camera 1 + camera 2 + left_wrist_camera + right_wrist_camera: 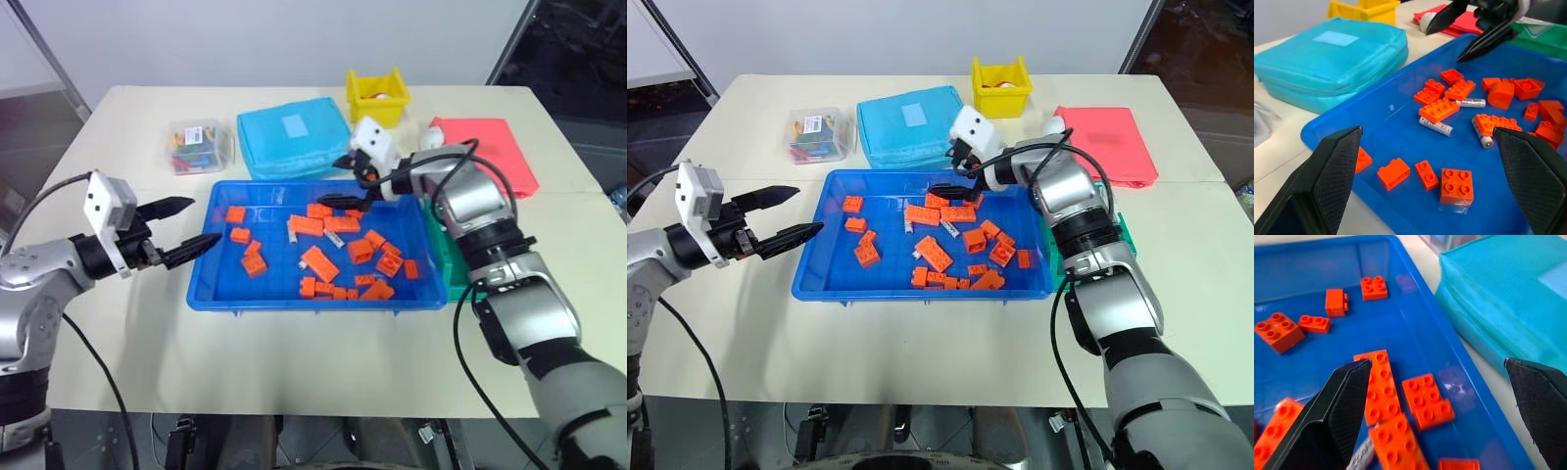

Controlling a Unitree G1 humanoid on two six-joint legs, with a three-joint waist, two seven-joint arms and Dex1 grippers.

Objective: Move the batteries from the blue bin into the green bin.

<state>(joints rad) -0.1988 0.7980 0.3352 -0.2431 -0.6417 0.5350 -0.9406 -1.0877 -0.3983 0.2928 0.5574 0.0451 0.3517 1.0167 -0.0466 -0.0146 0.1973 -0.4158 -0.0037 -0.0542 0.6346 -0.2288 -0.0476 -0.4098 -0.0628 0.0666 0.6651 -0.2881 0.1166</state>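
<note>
The blue bin (211, 284) lies mid-table and holds several orange blocks (319, 262) and a few silver batteries (1436, 126) (1470, 103) (1482, 138) lying among them. One battery (1360, 458) lies just below my right gripper. The green bin (446, 264) sits against the blue bin's right side, largely covered by my right arm. My right gripper (333, 181) hovers open over the blue bin's far edge, empty. At the bin's left edge my left gripper (206, 220) points toward the bin, open and empty.
Behind the blue bin lie a light-blue zippered pouch (294, 137), a clear box of coloured pieces (199, 145), a small yellow bin (377, 93) and a red flat folder (490, 147). Bare table stretches in front of the blue bin.
</note>
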